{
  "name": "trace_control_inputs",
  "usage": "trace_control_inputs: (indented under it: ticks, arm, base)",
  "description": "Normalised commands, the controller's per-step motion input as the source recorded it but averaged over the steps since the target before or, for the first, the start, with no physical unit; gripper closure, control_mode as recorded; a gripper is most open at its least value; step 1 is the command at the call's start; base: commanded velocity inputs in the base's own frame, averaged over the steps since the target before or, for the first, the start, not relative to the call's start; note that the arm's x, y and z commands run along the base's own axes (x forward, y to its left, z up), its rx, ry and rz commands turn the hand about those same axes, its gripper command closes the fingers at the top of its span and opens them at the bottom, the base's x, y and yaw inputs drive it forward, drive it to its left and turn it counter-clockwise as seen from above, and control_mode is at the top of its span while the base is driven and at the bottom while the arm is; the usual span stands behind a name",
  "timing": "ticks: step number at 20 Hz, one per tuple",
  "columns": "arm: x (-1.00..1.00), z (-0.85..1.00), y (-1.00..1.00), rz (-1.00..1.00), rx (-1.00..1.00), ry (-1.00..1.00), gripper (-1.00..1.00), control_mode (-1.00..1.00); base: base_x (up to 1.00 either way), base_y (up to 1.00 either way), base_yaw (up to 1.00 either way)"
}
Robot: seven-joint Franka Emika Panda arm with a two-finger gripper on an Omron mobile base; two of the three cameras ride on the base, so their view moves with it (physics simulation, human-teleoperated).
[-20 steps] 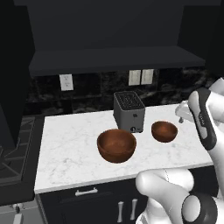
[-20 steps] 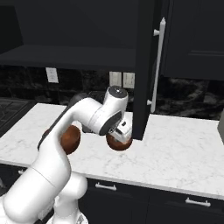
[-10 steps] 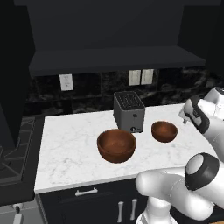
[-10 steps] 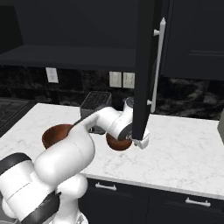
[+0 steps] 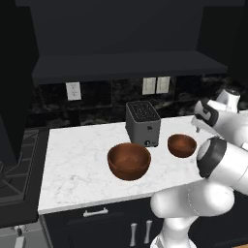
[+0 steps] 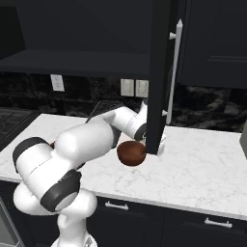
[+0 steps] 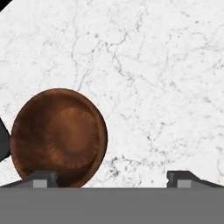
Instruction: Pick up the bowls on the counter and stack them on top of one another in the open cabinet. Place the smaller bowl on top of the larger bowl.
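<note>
The smaller bowl [image 5: 182, 145] rests on the white marble counter [image 5: 77, 164], to the right of the toaster. The larger bowl [image 5: 128, 161] stands nearer the front edge. My gripper [image 5: 195, 127] hovers just right of the smaller bowl and above it. In the hand view the gripper [image 7: 113, 177] is open, its left fingertip [image 7: 43, 178] over the rim of the smaller bowl [image 7: 59, 138], which lies off to the left. In the right base view my arm hides the larger bowl; the smaller bowl [image 6: 131, 153] shows beside the door. The open cabinet [image 5: 126, 65] spans the wall above.
A dark toaster [image 5: 143, 123] stands behind the bowls. The cabinet's open door [image 6: 159, 72] with a silver handle hangs in front of my hand in the right base view. A black stove top [image 5: 14, 174] borders the counter on the left.
My arm has swung its elbow up, and the hand has shifted right, behind the cabinet door in the right base view. Both bowls stay where they were.
</note>
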Motion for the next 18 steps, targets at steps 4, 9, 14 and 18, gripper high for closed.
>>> trace_control_inputs:
  ticks: [4, 9, 14, 18]
  arm:
    - [0.42, -0.49, 0.18, 0.0, 0.01, 0.19, -1.0, -1.0]
    - [0.27, -0.35, 0.12, 0.0, 0.07, 0.08, -1.0, -1.0]
    - [0.07, -0.41, 0.05, 0.0, 0.02, 0.06, -1.0, -1.0]
    - [0.0, -0.4, 0.0, 0.0, 0.0, 0.06, -1.0, -1.0]
  base:
    - [0.0, 0.0, 0.0]
    - [0.0, 0.0, 0.0]
    - [0.0, 0.0, 0.0]
    - [0.0, 0.0, 0.0]
